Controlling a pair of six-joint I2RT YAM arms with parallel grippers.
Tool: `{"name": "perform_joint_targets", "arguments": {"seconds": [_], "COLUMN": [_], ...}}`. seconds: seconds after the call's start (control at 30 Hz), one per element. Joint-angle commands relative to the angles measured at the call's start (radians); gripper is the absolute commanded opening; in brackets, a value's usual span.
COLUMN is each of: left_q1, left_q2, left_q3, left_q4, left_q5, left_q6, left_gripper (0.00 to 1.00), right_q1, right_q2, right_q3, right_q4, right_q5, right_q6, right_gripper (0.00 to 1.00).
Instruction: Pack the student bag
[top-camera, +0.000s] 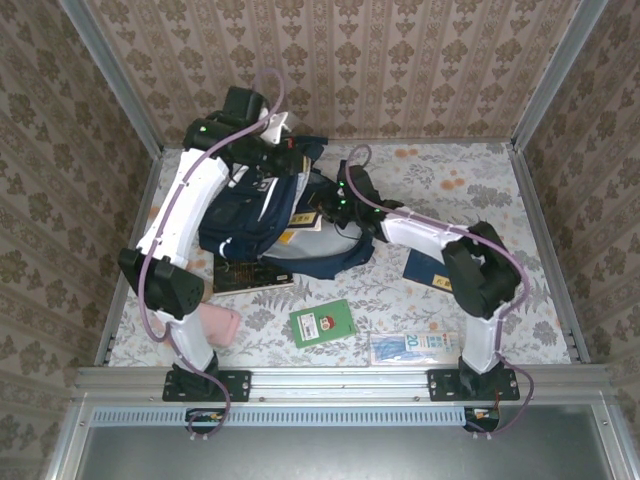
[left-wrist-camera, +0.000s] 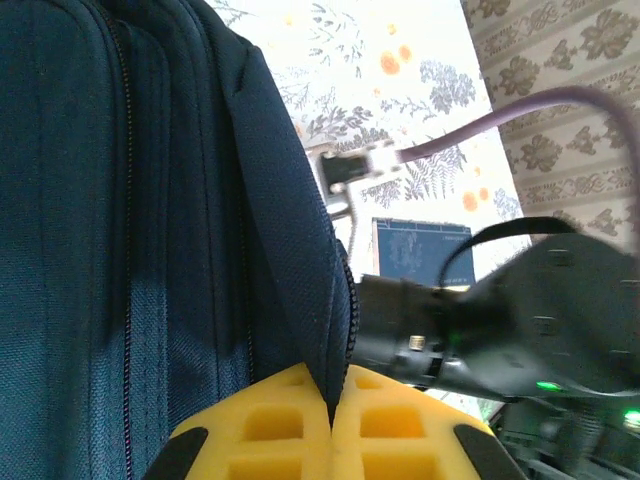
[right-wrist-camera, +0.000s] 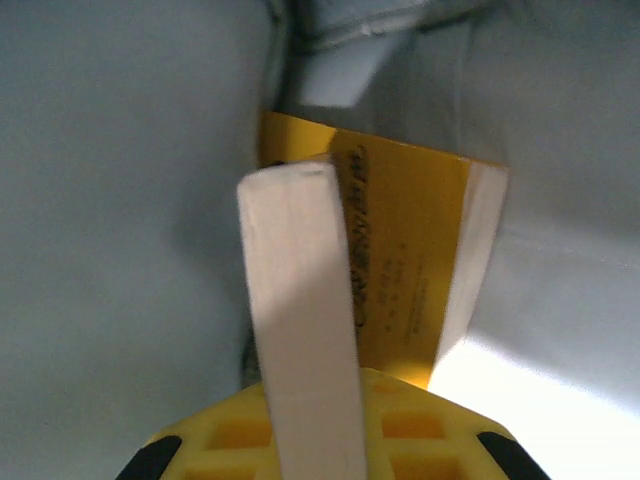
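Note:
The student bag (top-camera: 262, 212), navy with pale patches, lies at the table's back left. My left gripper (left-wrist-camera: 332, 388) is shut on the bag's zippered opening edge (left-wrist-camera: 322, 300), at the bag's far end (top-camera: 277, 152) in the top view. My right gripper (top-camera: 334, 203) reaches into the bag's mouth from the right. In the right wrist view it (right-wrist-camera: 318, 388) is shut on a flat white-edged book (right-wrist-camera: 298, 300) seen edge-on, inside the pale grey lining (right-wrist-camera: 120, 220). A yellow-covered book (right-wrist-camera: 405, 265) lies just behind it.
A dark book (top-camera: 252, 278) pokes out under the bag's near side. A pink case (top-camera: 220, 322), a green book (top-camera: 322, 322) and a blue packet (top-camera: 412, 347) lie near the front edge. A navy booklet (top-camera: 426, 268) sits under my right arm. Patterned walls close in.

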Motion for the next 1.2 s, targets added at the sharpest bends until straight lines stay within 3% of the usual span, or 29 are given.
{"name": "perform_joint_targets", "arguments": {"seconds": [0.0,0.13,0.27,0.37,0.57,0.8,0.97,1.17], "left_q1": [0.016,0.02,0.035,0.049,0.061,0.066,0.066,0.03], "left_q2": [-0.072,-0.058,-0.044,-0.041,-0.031,-0.021,-0.03,-0.049], "left_q3": [0.007,0.012,0.014,0.009,0.007,0.014,-0.015,-0.138], "left_q4": [0.091,0.102,0.102,0.107,0.115,0.117,0.156,0.293], "left_q5": [0.079,0.089,0.093,0.099,0.1,0.1,0.079,0.046], "left_q6": [-0.032,-0.039,-0.043,-0.054,-0.067,-0.071,-0.089,-0.123], "left_gripper": [0.0,0.0,0.0,0.0,0.0,0.0,0.0,0.01], "right_q1": [0.038,0.087,0.115,0.112,0.078,0.045,0.043,-0.035], "right_q2": [0.084,0.211,0.348,0.347,0.261,0.126,-0.078,-0.384], "right_q3": [0.14,0.313,0.506,0.5,0.388,0.347,0.219,-0.015], "right_q4": [-0.054,-0.118,-0.189,-0.182,-0.106,-0.254,-0.311,-0.513], "right_q5": [0.061,0.091,0.067,0.076,0.039,0.023,0.129,0.425], "right_q6": [0.048,0.072,0.082,0.082,0.023,-0.23,-0.439,-0.514], "right_gripper": [0.09,0.16,0.4,0.54,0.64,0.72,0.73,0.75]}}
